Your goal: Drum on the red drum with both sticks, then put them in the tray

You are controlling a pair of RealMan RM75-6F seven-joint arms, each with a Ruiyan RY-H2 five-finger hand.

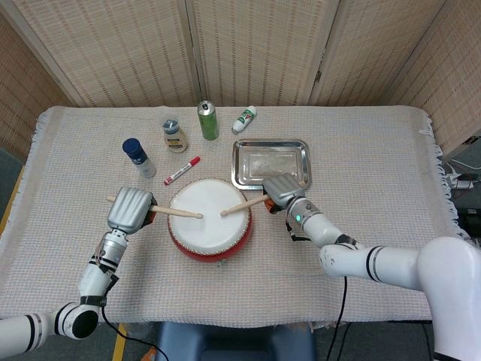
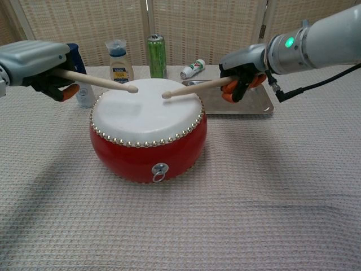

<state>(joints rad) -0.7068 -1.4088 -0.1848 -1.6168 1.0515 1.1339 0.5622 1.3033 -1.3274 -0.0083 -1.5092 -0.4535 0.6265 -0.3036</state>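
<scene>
Gripping one drumstick (image 2: 96, 81) in left hand (image 2: 35, 59), fingers wrapped round it, tip over red drum's (image 2: 148, 129) white skin. Holding second drumstick (image 2: 194, 87) in right hand (image 2: 241, 66), fingers closed around it, tip at drumhead. Behind right hand, steel tray (image 1: 271, 163) on cloth-covered surface (image 1: 361, 158).

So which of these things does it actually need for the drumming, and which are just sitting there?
Needed: red drum; left stick, held by the left robot hand; right stick, held by the right robot hand; metal tray.

Lying about: green can, red marker, blue-capped bottle, small jar, white tube.
</scene>
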